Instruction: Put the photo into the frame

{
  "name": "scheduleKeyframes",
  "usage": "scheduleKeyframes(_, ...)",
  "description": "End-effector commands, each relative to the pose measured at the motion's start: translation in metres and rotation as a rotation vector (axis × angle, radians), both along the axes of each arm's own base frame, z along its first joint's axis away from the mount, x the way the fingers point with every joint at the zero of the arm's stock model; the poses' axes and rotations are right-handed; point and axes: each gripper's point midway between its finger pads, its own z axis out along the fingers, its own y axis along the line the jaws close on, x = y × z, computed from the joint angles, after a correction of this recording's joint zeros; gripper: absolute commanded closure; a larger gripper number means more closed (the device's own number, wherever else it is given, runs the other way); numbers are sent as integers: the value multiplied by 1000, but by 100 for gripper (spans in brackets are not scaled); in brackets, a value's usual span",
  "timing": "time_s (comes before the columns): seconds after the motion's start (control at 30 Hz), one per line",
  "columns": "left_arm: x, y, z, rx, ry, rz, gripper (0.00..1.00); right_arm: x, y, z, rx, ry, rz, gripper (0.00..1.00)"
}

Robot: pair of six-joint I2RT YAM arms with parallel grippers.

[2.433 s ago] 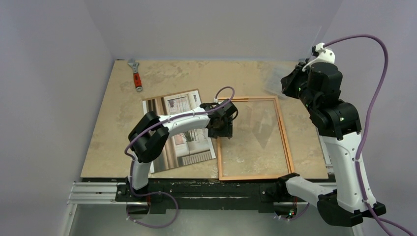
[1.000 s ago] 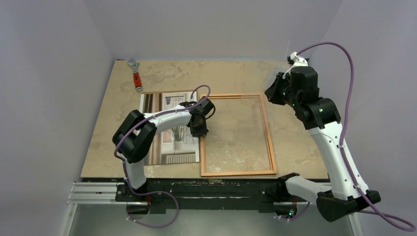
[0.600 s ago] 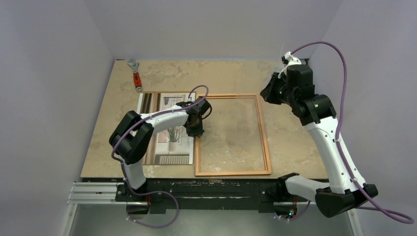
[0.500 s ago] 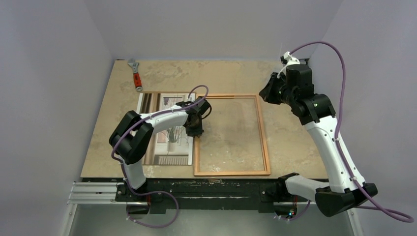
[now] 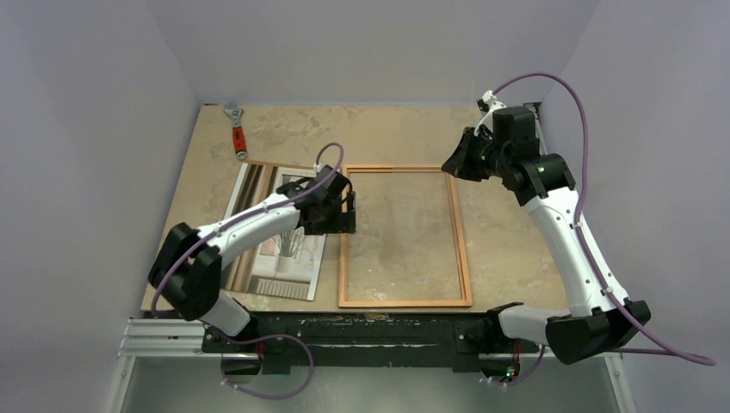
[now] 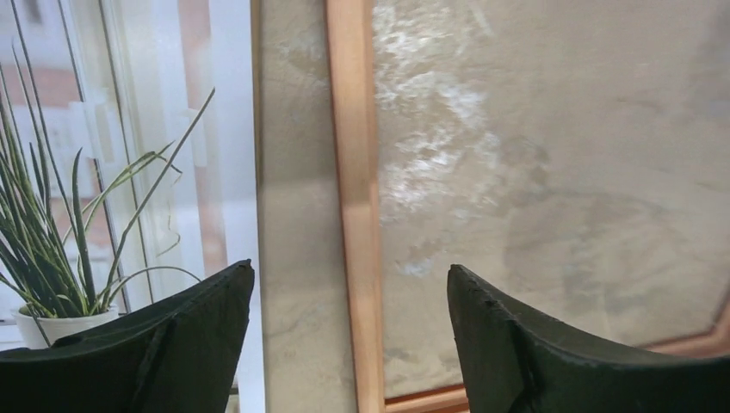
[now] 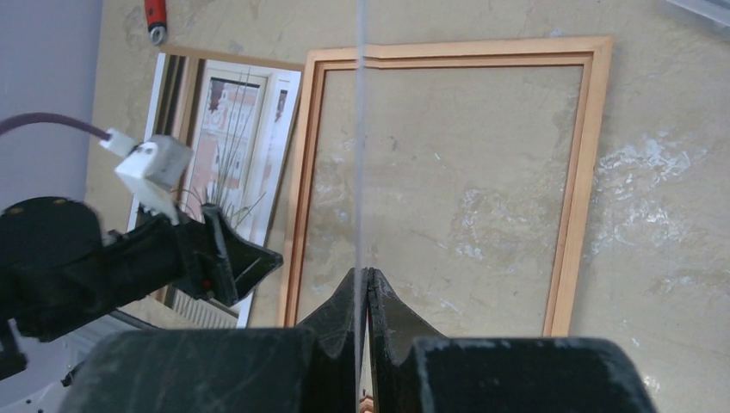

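Photo (image 5: 284,268) lies face up left of centre, slightly skewed, just beside the frame (image 5: 405,302) at centre with a bare strip of table (image 5: 387,129) between them. Left gripper (image 6: 349,340) is spread wide over the frame's left rail, holding nothing. Right gripper (image 7: 361,275), at upper right, is pinched on a thin clear sheet (image 7: 357,129) seen edge-on.

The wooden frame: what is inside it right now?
Only bare table shows inside the frame; the photo lies outside to its left, partly covered by the left arm.
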Motion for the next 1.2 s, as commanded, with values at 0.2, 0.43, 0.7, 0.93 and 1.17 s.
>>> scheduleKeyframes(0.2, -2, -13, 67, -325, -158, -46, 18, 2, 25, 27, 173, -12, 140, 100)
scheduleKeyframes(0.43, -9, 16, 29, -272, -81, 35, 26, 4, 32, 14, 276, 57, 191, 100)
scheduleKeyframes(0.7, -9, 15, -7, -225, -6, 35, 56, 5, 28, -4, 419, 138, 209, 100)
scheduleKeyframes(0.93, -6, 10, -22, -229, 17, 36, 59, 8, 23, -19, 439, 183, 191, 100)
scheduleKeyframes(1.17, -7, 6, -26, -248, 25, 31, 60, 7, 25, -32, 453, 220, 191, 100)
